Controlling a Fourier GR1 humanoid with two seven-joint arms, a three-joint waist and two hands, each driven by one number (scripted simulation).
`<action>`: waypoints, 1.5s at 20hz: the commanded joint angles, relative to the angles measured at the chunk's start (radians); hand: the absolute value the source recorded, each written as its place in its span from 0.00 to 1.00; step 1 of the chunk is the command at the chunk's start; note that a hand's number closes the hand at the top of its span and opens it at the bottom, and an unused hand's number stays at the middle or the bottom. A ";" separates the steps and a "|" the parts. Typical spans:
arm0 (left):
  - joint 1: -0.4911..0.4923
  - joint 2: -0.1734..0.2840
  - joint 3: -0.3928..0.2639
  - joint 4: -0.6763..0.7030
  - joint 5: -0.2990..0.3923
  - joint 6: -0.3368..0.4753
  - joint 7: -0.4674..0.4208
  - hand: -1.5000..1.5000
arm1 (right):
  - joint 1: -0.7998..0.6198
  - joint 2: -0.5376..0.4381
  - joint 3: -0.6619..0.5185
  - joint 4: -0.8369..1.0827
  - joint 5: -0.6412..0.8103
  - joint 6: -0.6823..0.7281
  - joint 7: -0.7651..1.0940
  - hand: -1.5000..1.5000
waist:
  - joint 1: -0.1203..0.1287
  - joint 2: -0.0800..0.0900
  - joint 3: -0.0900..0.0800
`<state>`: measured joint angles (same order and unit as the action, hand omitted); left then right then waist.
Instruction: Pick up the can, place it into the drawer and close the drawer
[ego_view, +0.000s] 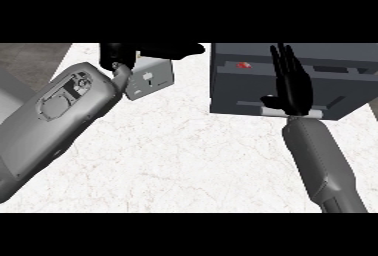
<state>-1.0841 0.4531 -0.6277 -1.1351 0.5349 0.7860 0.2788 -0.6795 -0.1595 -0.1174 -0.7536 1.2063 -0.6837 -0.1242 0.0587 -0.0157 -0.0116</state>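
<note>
White marble counter (184, 150) bears a dark grey drawer unit (244, 85) beside grey flooring (29, 60).

White marbled counter (184, 150), faintly veined; on it a dark grey drawer unit (244, 75) at the far right; a small pale grey box (151, 77) far left of it.

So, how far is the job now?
Done: the red can is in the open drawer of the dark grey unit, on the white marble counter. In hand: pushing the drawer closed with the right hand. Left: to finish closing it.
</note>
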 joint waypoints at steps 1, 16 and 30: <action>0.050 0.032 0.004 -0.067 -0.019 0.005 0.014 0.00 | -0.146 0.009 -0.034 0.175 0.005 0.008 0.031 0.00 | 0.015 0.027 0.013; 0.234 0.074 0.015 -0.214 -0.057 -0.012 -0.030 0.00 | -0.412 -0.055 -0.125 0.458 -0.002 -0.056 0.041 0.00 | 0.035 0.045 0.014; 0.320 0.101 0.025 -0.280 -0.082 -0.025 -0.049 0.00 | -0.502 -0.014 -0.324 0.441 -0.259 0.058 -0.213 0.00 | 0.039 0.044 0.017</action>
<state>-0.7969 0.5408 -0.6060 -1.4005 0.4559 0.7744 0.2446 -1.0932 -0.2041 -0.3364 -0.2725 1.0843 -0.6693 -0.2815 0.0712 0.0320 0.0052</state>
